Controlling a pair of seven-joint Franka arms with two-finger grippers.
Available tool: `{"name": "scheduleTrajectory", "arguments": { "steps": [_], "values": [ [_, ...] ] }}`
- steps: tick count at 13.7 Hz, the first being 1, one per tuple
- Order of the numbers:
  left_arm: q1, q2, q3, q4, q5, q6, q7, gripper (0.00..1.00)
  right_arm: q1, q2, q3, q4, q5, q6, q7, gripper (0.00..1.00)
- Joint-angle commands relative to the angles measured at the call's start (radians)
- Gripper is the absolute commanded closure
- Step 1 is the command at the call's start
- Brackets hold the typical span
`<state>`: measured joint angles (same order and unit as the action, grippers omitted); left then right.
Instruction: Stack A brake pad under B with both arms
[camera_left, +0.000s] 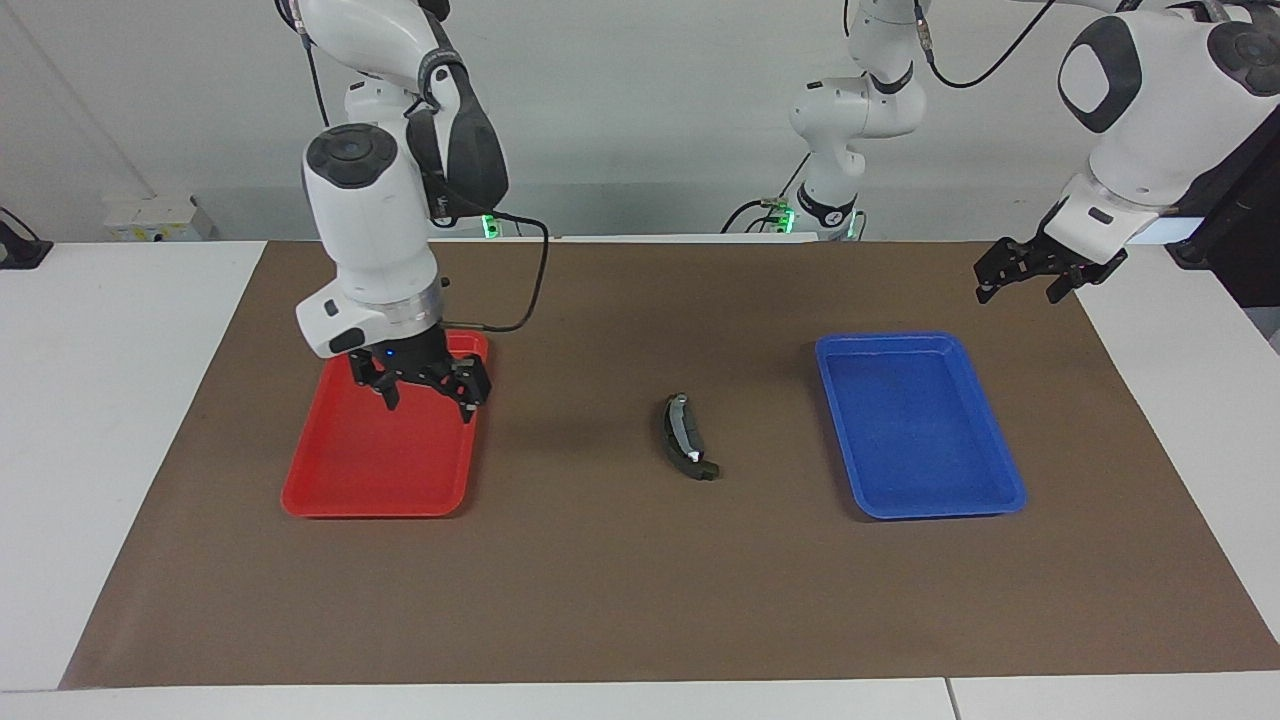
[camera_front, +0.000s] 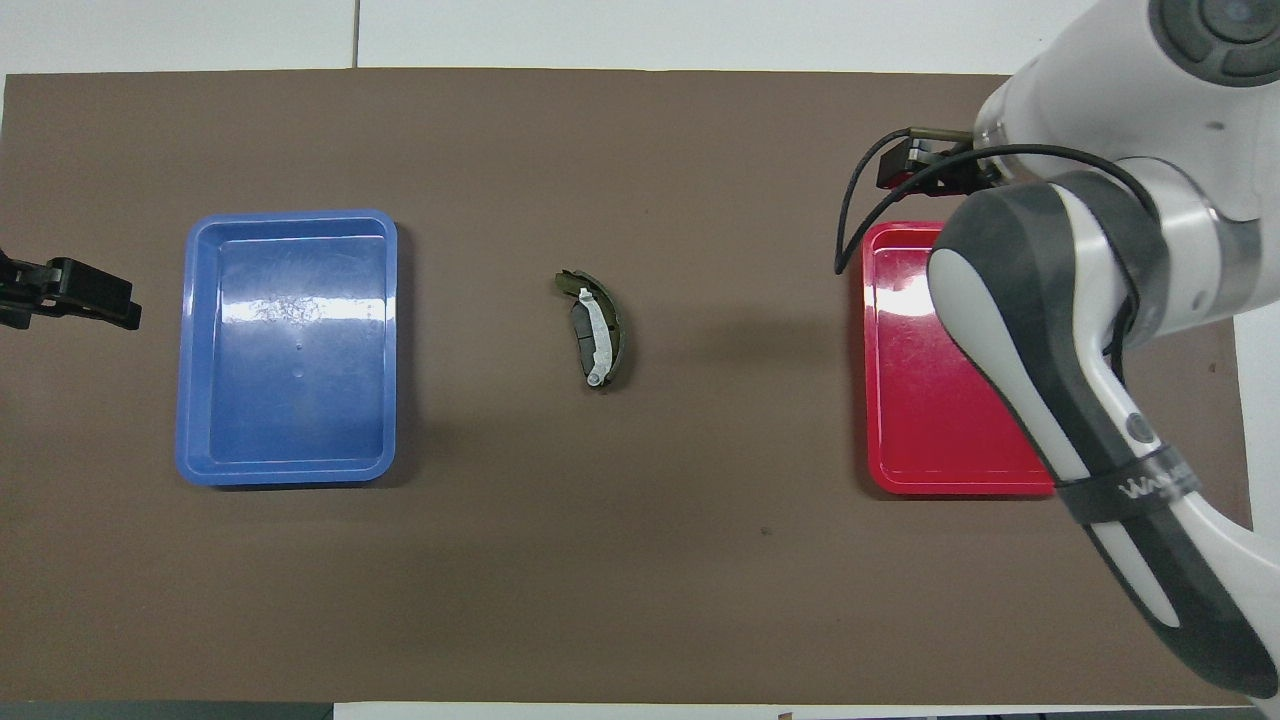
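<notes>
B (camera_left: 683, 432), the long crescent shoe with a pale strip and a white spot, lies in the middle of the brown mat; it also shows in the overhead view (camera_front: 598, 332). A short dark grey pad (camera_front: 579, 336), the A brake pad, shows along its edge, pressed against it and seemingly under it. My right gripper (camera_left: 427, 396) is open and empty, raised over the red tray (camera_left: 345, 480), well away from the two pieces. My left gripper (camera_left: 1022, 284) is open and empty, waiting in the air over the mat's edge at the left arm's end.
The red tray (camera_front: 920, 440) sits toward the right arm's end and the blue tray (camera_left: 920, 430) toward the left arm's end; both hold nothing. In the overhead view the right arm (camera_front: 1080, 330) covers part of the red tray.
</notes>
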<state>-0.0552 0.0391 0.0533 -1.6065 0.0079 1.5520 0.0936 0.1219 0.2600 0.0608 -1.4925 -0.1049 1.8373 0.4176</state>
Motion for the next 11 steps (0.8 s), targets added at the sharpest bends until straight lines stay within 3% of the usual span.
{"name": "scheduleTrajectory", "arguments": {
  "steps": [1, 7, 11],
  "values": [
    [0.006, -0.01, -0.003, -0.01, 0.014, 0.013, 0.003, 0.0, -0.092, -0.096, 0.019, -0.032, -0.01, -0.103, -0.098, 0.0],
    [0.006, -0.01, -0.003, -0.01, 0.014, 0.013, 0.003, 0.0, -0.179, -0.249, 0.013, -0.061, -0.004, -0.337, -0.232, 0.0],
    [0.006, -0.01, -0.003, -0.01, 0.014, 0.013, 0.003, 0.0, -0.127, -0.318, -0.074, -0.144, 0.019, -0.346, -0.241, 0.0]
  ]
}}
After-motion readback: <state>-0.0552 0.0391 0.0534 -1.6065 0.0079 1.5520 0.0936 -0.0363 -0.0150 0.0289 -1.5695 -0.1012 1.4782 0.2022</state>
